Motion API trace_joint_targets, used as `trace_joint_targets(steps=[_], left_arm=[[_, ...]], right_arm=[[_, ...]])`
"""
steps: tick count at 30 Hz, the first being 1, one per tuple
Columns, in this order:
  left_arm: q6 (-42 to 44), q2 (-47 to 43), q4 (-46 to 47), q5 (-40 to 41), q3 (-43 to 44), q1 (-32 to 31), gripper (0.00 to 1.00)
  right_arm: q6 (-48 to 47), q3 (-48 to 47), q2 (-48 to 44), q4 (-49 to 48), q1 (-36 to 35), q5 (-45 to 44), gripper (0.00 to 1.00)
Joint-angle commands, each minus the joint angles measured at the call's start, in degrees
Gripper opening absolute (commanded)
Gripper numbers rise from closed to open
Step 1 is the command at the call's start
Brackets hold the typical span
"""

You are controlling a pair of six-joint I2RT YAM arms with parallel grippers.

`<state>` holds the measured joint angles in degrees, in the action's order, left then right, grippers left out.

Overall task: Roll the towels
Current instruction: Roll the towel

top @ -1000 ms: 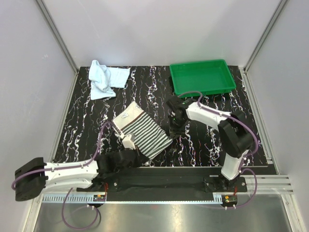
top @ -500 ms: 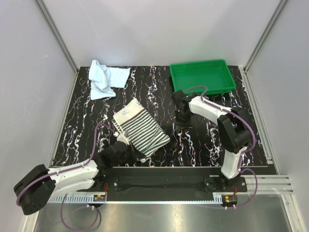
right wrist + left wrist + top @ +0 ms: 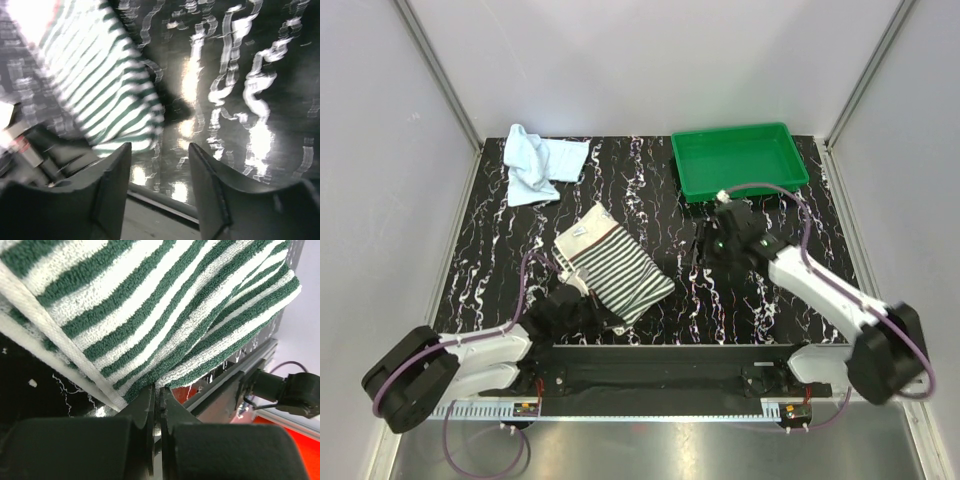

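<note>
Green striped towel pinched by left end effector; blurred right end effector spread.

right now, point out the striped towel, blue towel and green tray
striped towel (image 3: 615, 268), top view, middle of the cloth
blue towel (image 3: 535, 165), top view, bunched middle
green tray (image 3: 740, 160), top view, bare floor

The tray is plain bright green. Left of the tray and nearer the arm bases, the striped towel has narrow dark green and white stripes with a white hem band. Far left of the tray, the other towel is plain pale blue. Under the tray, the mat is black with white marbled veins. The left arm and right arm are white with black joints.
</note>
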<state>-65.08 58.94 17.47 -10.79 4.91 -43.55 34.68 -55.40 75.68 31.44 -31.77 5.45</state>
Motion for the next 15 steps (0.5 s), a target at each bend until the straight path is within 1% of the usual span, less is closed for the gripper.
trace_joint_targets(steps=[1,3,4,5,6,9,10,11,12,14,15], left_arm=[[0.2,2.6,-0.3,-4.4,-0.3,1.5,0.0],[0.4,2.9,-0.3,-4.9,0.3,2.0,0.0],[0.6,2.9,-0.6,-5.1,0.5,2.2,0.0],[0.6,2.9,-0.4,-5.5,0.5,2.5,0.0],[0.7,2.9,-0.6,-5.6,0.7,2.7,0.0],[0.8,2.8,-1.2,-6.0,1.2,3.0,0.0],[1.1,2.8,-1.6,-6.0,1.4,3.0,0.0],[1.3,2.8,-2.2,-5.7,1.6,3.0,0.0],[1.6,2.8,-2.4,-5.7,1.7,3.1,0.0],[1.7,2.8,-2.8,-5.5,1.7,3.3,0.0],[1.9,2.9,-2.9,-5.5,1.7,3.4,0.0]], right_arm=[[6.0,12.7,-7.4,-17.8,-0.3,8.5,0.55],[8.6,19.8,-9.6,-25.7,-0.6,12.1,0.44],[10.5,21.6,-9.3,-27.9,-0.7,12.8,0.42],[11.1,23.1,-8.8,-29.8,-1.7,13.2,0.39],[11.7,25.0,-8.2,-32.8,-2.2,12.7,0.34],[12.0,26.7,-4.5,-37.0,-3.5,12.4,0.27],[11.6,26.7,-3.6,-37.8,-3.7,12.3,0.3],[11.5,26.8,-2.4,-38.5,-3.9,12.1,0.37],[11.3,27.3,-2.2,-39.8,-4.2,11.3,0.63],[11.2,28.1,-3.4,-40.7,-4.1,9.7,0.78],[11.2,29.2,-4.1,-41.5,-4.2,8.3,0.82]])
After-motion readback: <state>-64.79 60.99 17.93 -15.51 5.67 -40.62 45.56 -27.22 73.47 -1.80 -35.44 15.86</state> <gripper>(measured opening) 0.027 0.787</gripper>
